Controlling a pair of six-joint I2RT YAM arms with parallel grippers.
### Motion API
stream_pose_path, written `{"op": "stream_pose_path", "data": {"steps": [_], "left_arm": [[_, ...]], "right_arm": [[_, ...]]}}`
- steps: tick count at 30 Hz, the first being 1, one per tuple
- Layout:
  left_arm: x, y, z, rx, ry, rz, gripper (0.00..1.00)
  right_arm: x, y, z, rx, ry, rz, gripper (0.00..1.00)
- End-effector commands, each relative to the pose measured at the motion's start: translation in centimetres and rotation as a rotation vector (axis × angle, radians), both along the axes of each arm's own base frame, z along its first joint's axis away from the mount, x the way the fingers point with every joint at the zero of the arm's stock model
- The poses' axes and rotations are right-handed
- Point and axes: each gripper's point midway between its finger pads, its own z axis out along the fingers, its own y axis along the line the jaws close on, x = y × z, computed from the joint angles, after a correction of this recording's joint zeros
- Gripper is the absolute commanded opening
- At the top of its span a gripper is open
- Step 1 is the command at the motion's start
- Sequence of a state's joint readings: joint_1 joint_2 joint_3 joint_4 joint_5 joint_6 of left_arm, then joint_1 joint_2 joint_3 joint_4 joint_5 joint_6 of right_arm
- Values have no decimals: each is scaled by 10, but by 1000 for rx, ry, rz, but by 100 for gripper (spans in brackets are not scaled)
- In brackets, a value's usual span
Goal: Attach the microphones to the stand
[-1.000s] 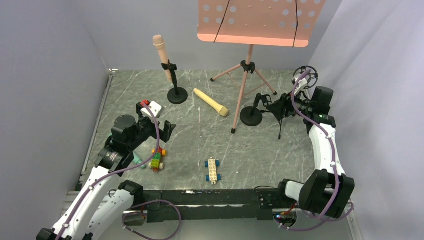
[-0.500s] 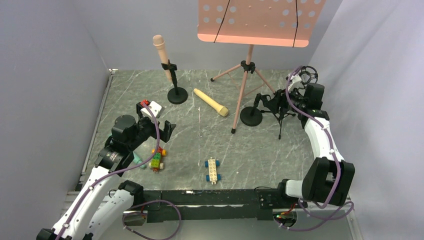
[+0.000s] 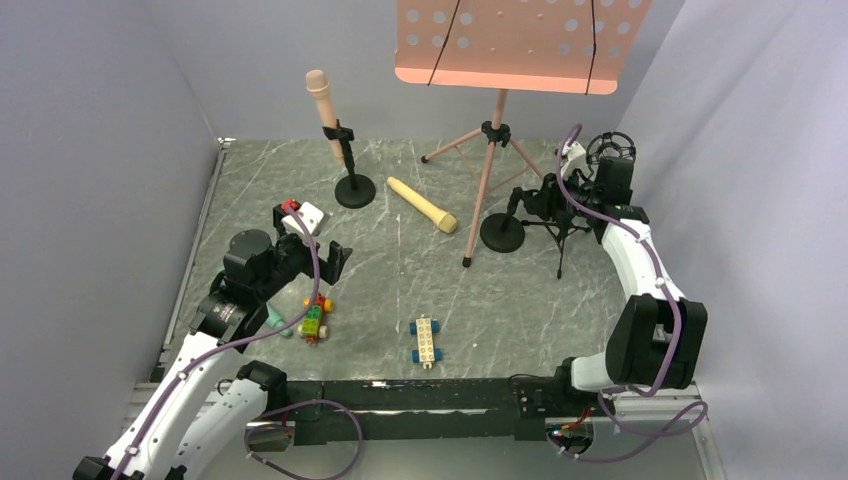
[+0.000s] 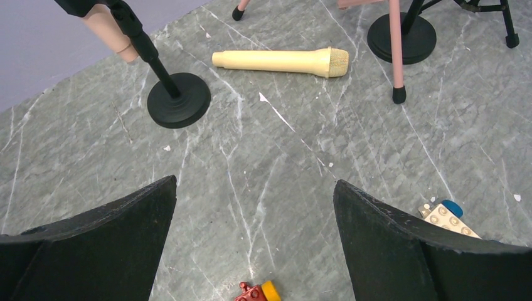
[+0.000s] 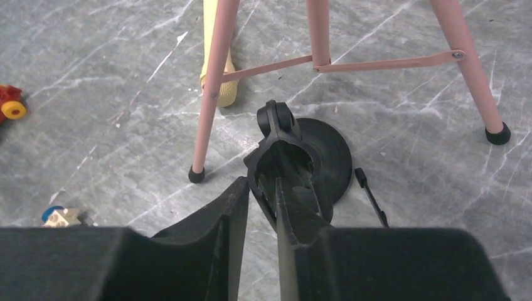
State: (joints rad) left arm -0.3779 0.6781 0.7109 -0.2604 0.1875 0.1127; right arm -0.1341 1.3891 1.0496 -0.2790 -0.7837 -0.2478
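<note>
A pink microphone (image 3: 319,96) stands clipped in the left black stand (image 3: 354,189). On the table between the stands lies a pale yellow microphone (image 3: 421,204) (image 4: 279,60). Only a bit of a teal microphone (image 3: 275,322) shows beside my left arm. My left gripper (image 3: 312,240) (image 4: 254,182) hangs wide open above bare table, holding nothing. A second black stand (image 3: 502,233) carries an empty clip (image 5: 279,147). My right gripper (image 3: 537,205) (image 5: 262,183) is at that clip, its jaws drawn narrow with the clip's side wall between the fingertips.
A pink music stand (image 3: 487,170) on tripod legs rises between the two stands; one leg (image 5: 210,94) is just left of the clip. A small black tripod (image 3: 560,235) stands under my right arm. Two toy brick cars (image 3: 316,318) (image 3: 426,340) lie near the front.
My right gripper has moved left and back to the second stand's clip, and its jaws have narrowed onto it. The left arm has not moved.
</note>
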Motion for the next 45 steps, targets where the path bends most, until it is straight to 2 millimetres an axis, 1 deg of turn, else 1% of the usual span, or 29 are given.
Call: {"op": "stream_pose_path", "data": {"steps": [1, 4, 5, 6, 10, 13, 20, 24, 26, 31, 35, 38, 41, 45], "left_arm": [[1, -1, 8, -1, -31, -11, 99], [1, -1, 8, 0, -30, -11, 99], [1, -1, 8, 1, -29, -10, 99], [2, -1, 8, 1, -29, -11, 99], [2, -1, 8, 0, -31, -11, 99], [2, -1, 8, 1, -28, -11, 99], [2, -2, 7, 0, -26, -15, 99], [2, -2, 6, 1, -25, -16, 99], [2, -2, 6, 3, -26, -15, 99], [2, 0, 6, 4, -31, -9, 99], [1, -1, 6, 1, -42, -16, 99], [1, 0, 5, 3, -46, -11, 99], [2, 2, 4, 8, -50, 1, 99], [3, 4, 2, 16, -51, 10, 99]], "right_arm": [[6, 1, 10, -44, -38, 41, 23], [4, 1, 11, -58, -39, 56, 5], [2, 1, 14, -65, -50, 61, 2], [-1, 2, 17, -72, -60, 74, 0], [-20, 7, 36, -103, -132, 129, 0], [-40, 15, 49, -111, -170, 201, 0], [-95, 33, 66, -158, -182, 360, 0], [-124, 50, 66, -194, -166, 460, 0], [-140, 63, 65, -203, -162, 528, 0], [-166, 88, 68, -164, -166, 669, 0], [-172, 111, 66, -149, -151, 778, 0], [-170, 133, 65, -144, -179, 840, 0], [-158, 147, 64, -162, -217, 864, 0], [-141, 157, 58, -178, -234, 880, 0]]}}
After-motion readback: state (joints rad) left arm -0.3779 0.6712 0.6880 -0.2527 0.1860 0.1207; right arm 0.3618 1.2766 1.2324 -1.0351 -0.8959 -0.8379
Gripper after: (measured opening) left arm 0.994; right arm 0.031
